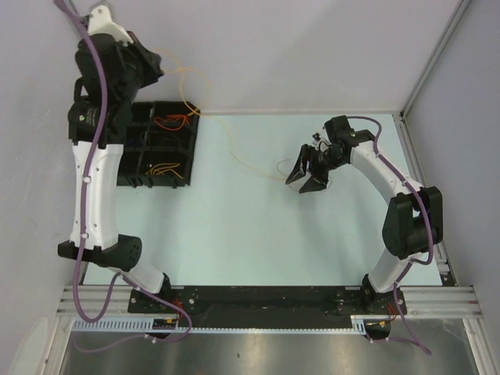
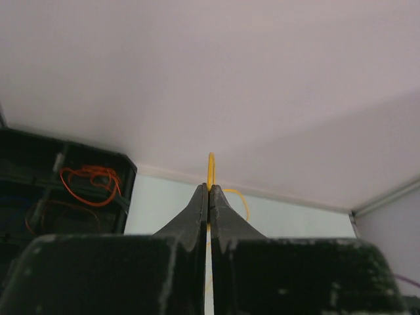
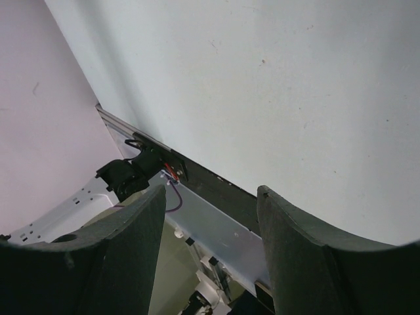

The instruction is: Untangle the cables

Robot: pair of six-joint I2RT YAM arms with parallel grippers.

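Left gripper (image 2: 209, 190): fingers pressed together, pinching yellow cable (image 2: 210, 167), held high over the far-left corner. Yellow cable: runs from that pinch down across the table (image 1: 234, 234) to a small knot of loops (image 1: 285, 167) just beside the right gripper (image 3: 211, 193). Right gripper: fingers spread, nothing between them. Tray (image 1: 192, 148): orange cable (image 1: 173, 122) in one compartment, orange-yellow strand (image 1: 164, 168) in a nearer one. Progress, judged: partly sorted; yellow cable not yet free of the loops.

Lab: walled table (image 1: 258, 234), aluminium frame (image 1: 449, 298)
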